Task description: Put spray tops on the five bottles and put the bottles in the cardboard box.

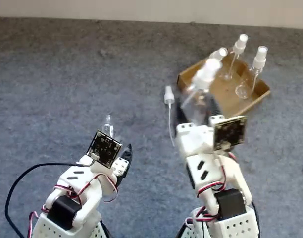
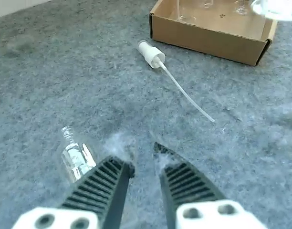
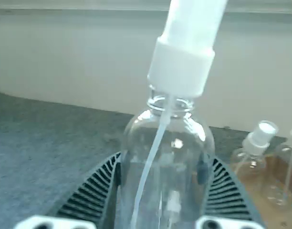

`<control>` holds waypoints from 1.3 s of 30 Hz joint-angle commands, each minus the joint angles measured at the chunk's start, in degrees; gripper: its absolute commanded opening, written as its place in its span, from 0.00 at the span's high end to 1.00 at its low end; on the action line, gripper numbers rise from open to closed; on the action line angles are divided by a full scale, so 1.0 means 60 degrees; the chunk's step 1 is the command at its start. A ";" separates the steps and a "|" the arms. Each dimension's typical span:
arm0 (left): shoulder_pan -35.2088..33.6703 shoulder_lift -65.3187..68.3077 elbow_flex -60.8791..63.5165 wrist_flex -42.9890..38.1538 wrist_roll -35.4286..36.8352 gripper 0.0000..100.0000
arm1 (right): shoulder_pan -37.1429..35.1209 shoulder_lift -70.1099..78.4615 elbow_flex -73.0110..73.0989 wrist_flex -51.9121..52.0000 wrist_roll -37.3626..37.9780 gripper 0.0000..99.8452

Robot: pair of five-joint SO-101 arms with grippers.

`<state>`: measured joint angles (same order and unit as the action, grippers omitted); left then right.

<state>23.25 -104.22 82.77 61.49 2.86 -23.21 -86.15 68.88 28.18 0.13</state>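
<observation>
My right gripper (image 3: 166,164) is shut on a clear bottle (image 3: 171,143), held upright above the carpet beside the cardboard box (image 1: 188,77). A white spray top (image 3: 186,52) sits on the bottle's neck, its tube inside. Three capped bottles (image 1: 238,47) stand in the box. A loose spray top (image 2: 151,52) with a long tube lies on the carpet to the left of the box. A bare clear bottle (image 2: 74,156) stands upright just beside my left gripper (image 2: 142,149), which is nearly shut low over the carpet with nothing between its fingers.
Grey carpet (image 1: 57,79) covers the whole table. The box's near wall (image 2: 208,38) stands to the right of the loose spray top. A black cable (image 1: 15,186) loops beside the left arm's base.
</observation>
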 commanded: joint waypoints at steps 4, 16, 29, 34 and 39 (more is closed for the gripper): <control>0.1590 -0.0095 -0.0081 -0.0366 -0.0059 0.98 | -0.2073 0.0081 -0.0505 -0.0286 -0.0073 0.83; 0.2923 -0.0095 -0.0081 -0.1055 -0.0059 0.98 | -0.3363 0.0037 -0.0520 -0.0286 -0.0088 0.83; 0.2850 -0.0095 -0.0081 -0.1802 -0.0059 0.98 | -0.3919 0.0037 -0.0476 -0.0227 -0.0088 0.83; 0.2513 -0.0095 -0.0125 -0.1890 -0.0059 0.98 | -0.3919 0.0022 -0.0374 -0.0227 -0.0088 0.83; 0.1546 -0.0095 -0.0081 -0.2447 -0.0059 0.98 | -0.3919 0.0022 0.0051 -0.0242 -0.0088 0.83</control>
<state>36.70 -104.13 82.86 50.51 3.30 -45.71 -86.77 68.88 27.82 0.13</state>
